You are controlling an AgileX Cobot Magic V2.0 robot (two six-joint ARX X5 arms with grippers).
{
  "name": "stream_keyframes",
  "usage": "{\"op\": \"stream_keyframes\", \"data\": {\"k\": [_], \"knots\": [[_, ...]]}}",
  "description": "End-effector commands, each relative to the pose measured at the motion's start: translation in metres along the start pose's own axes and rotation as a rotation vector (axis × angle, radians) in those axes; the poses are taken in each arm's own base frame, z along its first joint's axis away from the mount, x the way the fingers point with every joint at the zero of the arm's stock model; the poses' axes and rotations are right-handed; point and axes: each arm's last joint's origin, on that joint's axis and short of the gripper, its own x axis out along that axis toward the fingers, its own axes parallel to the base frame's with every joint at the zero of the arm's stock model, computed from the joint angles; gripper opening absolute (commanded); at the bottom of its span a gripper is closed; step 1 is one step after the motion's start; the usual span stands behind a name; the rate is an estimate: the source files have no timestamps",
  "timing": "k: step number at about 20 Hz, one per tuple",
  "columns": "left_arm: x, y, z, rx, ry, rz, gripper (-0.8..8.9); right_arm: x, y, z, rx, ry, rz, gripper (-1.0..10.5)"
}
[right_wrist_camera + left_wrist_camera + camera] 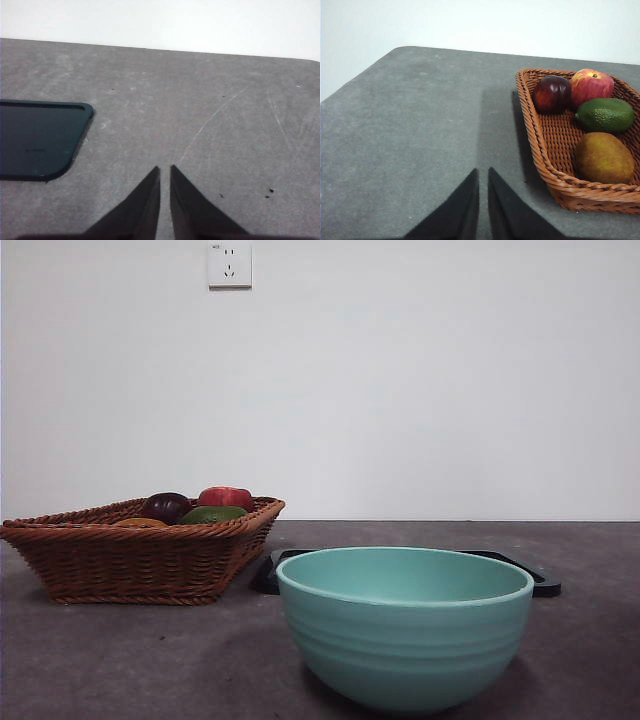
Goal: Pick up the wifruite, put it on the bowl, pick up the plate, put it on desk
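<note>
The wifruite [604, 157], a brown-orange oval, lies in a wicker basket [540, 145] beside a green fruit, a red fruit and a dark purple one. In the front view only its top [140, 523] shows over the basket rim [150, 532]. The mint-green bowl [404, 625] stands near and empty on the desk [100, 660]. Behind it lies the plate [545, 585], flat and black, whose corner [40, 137] shows in the right wrist view. My left gripper [483, 172] hangs shut over bare desk beside the basket. My right gripper [165, 170] is shut over bare desk beside the plate.
The basket stands at the left of the desk, the bowl right of centre in front. A white wall with a socket [229, 264] closes the back. The desk's far edge [470, 50] and a rounded corner show in the left wrist view.
</note>
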Motion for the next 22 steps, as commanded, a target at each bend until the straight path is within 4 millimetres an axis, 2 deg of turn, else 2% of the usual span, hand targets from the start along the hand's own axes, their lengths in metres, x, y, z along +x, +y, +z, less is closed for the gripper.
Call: {"op": "stream_keyframes", "data": {"k": [1,8,16,22], "knots": [[0.002,0.001,-0.007,-0.006,0.023,0.005,0.27,0.0,0.0,0.0,-0.001,-0.013,-0.002,0.3],[0.002,0.001,-0.007,-0.011,0.021,0.005,0.27,0.0,0.0,0.002,0.008,-0.029,0.009,0.3],[0.002,0.0,-0.006,-0.112,0.022,-0.008,0.15,0.0,0.002,0.001,0.235,-0.012,0.071,0.1],[-0.003,-0.002,0.008,-0.147,-0.015,-0.049,0.15,-0.002,0.003,0.008,0.365,-0.024,0.105,0.1]]}}
